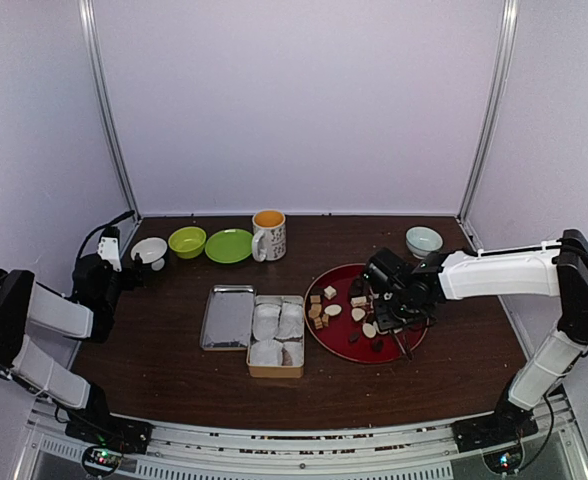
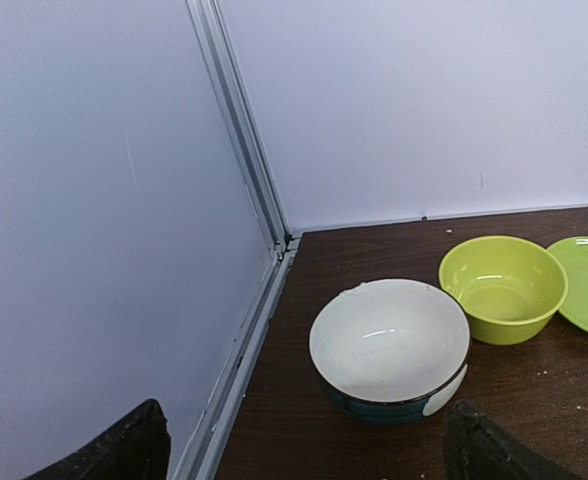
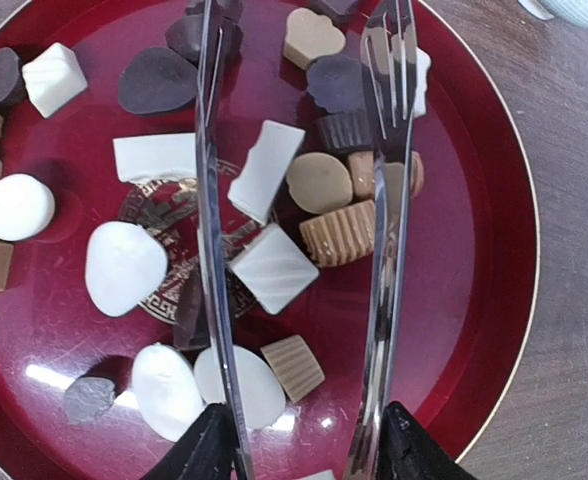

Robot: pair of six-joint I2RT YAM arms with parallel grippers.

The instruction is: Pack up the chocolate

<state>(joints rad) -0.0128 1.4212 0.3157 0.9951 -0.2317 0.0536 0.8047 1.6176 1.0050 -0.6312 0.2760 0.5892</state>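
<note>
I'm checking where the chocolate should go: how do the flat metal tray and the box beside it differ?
The tray is silver and shallow; the box has tan sides and looks deeper. The tray is bare; the box holds white paper liners. Both are rectangular, lying side by side left of the red plate.

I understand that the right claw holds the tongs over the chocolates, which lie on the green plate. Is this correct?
Not quite: the plate under the chocolates is red, not green. In the right wrist view the right claw holds the tongs over the chocolates, which lie on the red plate. The green plate stands at the back, beside the mug.
</note>
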